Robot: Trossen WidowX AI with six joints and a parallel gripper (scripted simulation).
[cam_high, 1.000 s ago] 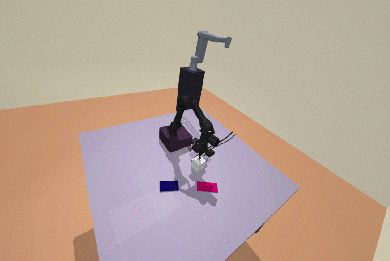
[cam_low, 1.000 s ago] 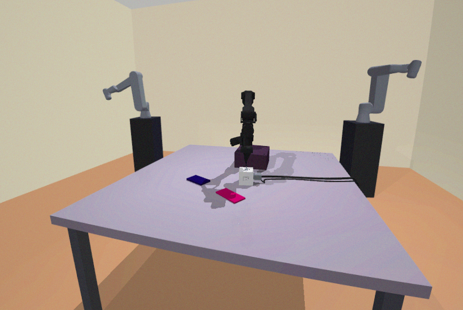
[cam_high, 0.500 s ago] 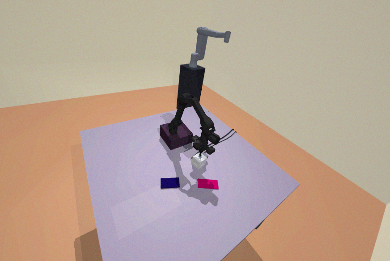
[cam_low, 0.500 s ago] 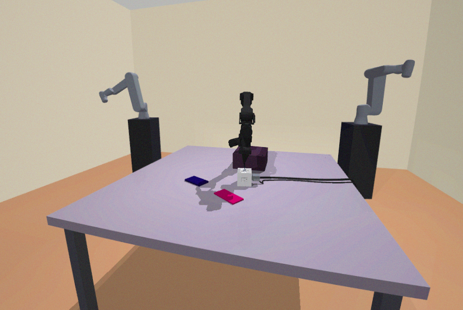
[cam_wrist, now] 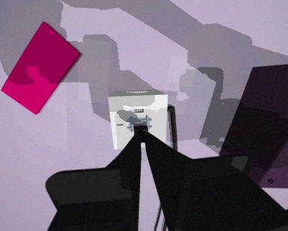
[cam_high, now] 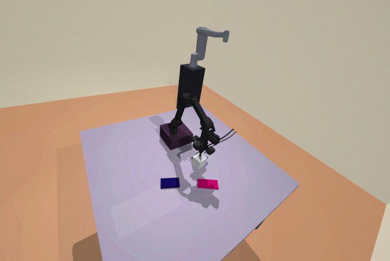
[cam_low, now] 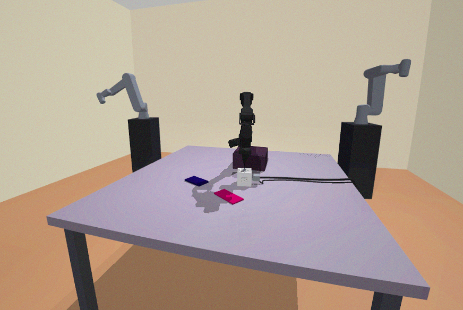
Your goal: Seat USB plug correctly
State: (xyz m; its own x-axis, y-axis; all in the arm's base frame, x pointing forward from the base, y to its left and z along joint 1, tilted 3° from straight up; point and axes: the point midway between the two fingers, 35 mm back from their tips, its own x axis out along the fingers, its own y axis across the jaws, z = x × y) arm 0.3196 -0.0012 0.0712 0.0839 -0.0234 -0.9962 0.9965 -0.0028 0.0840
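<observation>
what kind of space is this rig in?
Looks like a bare robot test cell, not a home or workshop: plain cream walls, an orange floor, one lavender table with the black arm's gripper shut on the USB plug atop a white power cube, and two grey arms on black pedestals beside it.

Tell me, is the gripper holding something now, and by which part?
Yes. The gripper is shut on the USB plug, pinching its upper body above the power cube.
</observation>
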